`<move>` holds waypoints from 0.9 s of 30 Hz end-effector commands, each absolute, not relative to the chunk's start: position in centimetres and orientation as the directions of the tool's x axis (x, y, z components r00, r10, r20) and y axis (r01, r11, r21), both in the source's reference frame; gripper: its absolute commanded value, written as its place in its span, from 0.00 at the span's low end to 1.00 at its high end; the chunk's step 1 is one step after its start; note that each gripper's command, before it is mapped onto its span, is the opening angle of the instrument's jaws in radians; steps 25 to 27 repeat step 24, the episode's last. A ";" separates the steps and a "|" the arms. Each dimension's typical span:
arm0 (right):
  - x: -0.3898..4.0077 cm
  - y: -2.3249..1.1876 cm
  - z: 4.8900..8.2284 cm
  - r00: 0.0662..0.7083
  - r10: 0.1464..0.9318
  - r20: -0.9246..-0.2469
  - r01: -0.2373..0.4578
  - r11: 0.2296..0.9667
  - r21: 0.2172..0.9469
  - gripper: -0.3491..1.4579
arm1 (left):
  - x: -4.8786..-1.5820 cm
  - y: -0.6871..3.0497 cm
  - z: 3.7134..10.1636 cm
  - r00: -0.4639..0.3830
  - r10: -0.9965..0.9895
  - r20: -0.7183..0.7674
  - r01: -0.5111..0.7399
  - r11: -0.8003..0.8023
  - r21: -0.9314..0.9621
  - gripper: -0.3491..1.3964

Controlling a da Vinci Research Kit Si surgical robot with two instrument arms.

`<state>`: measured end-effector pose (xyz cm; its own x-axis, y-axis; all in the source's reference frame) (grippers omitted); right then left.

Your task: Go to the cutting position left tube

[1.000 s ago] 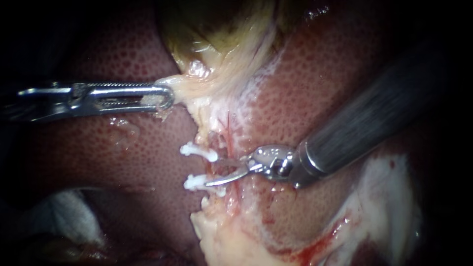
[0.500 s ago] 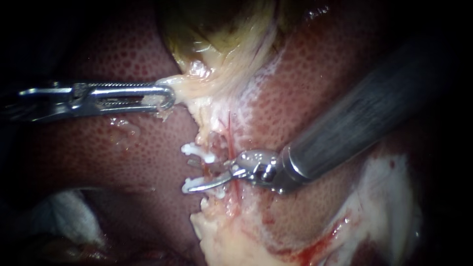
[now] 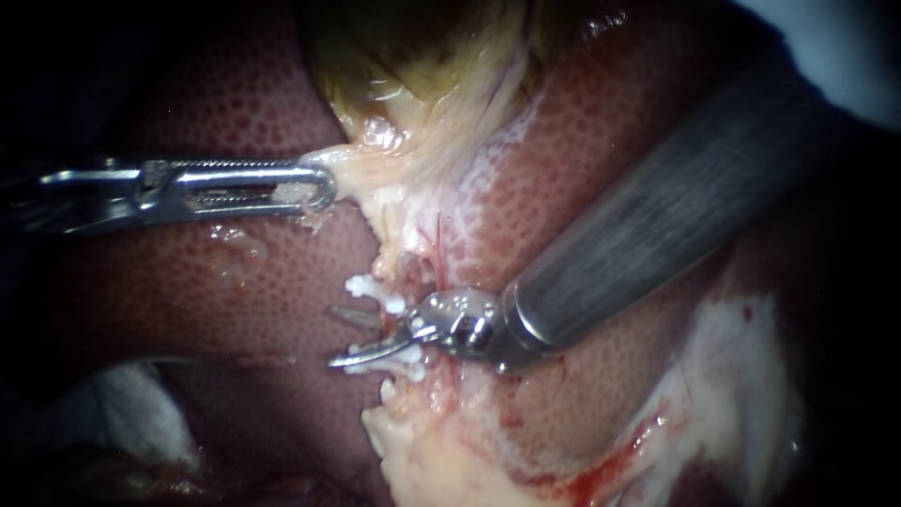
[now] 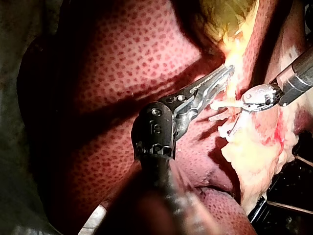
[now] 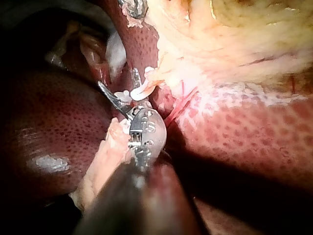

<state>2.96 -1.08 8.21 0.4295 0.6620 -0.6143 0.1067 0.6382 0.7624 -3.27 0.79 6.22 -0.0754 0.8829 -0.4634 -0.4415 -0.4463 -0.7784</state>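
Right instrument (image 3: 334, 336): blades are held parted with nothing gripped. They are set astride the left tube (image 3: 398, 317), in the gap between the upper clip (image 3: 377, 291) and the lower clip (image 3: 399, 357). The lower blade is laid against the lower clip.

Left instrument (image 3: 324, 188): jaws are clamped on pale gallbladder (image 3: 413, 84) tissue, which is drawn sideways and taut.

Judgement: the position is nearly reached. The blades are best centred between the clips and lifted off the lower one. The whole width of the tube should be taken in, and the tips kept clear of the liver (image 3: 188, 300).

The tube is seen as a short, pale, thin strand. It lies against the liver below the gallbladder, with a red strand just beside it.
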 end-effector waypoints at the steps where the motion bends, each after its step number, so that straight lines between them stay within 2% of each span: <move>1: 2.96 -1.07 8.21 0.427 0.663 -0.616 0.107 0.639 0.762 0.96 | -3.27 0.79 6.22 -0.076 0.883 -0.463 -0.441 -0.446 -0.778 0.00; 14: 2.97 -1.07 8.21 0.424 0.664 -0.616 0.107 0.639 0.762 0.96 | -3.28 0.79 6.21 -0.075 0.883 -0.463 -0.442 -0.446 -0.778 0.00; 15: 2.97 -1.07 8.21 0.424 0.664 -0.616 0.107 0.639 0.762 0.90 | -3.28 0.79 6.21 -0.075 0.883 -0.463 -0.442 -0.446 -0.778 0.00; 27: 2.97 -1.07 8.21 0.424 0.664 -0.616 0.108 0.639 0.762 0.90 | -3.28 0.79 6.21 -0.076 0.883 -0.463 -0.440 -0.447 -0.779 0.00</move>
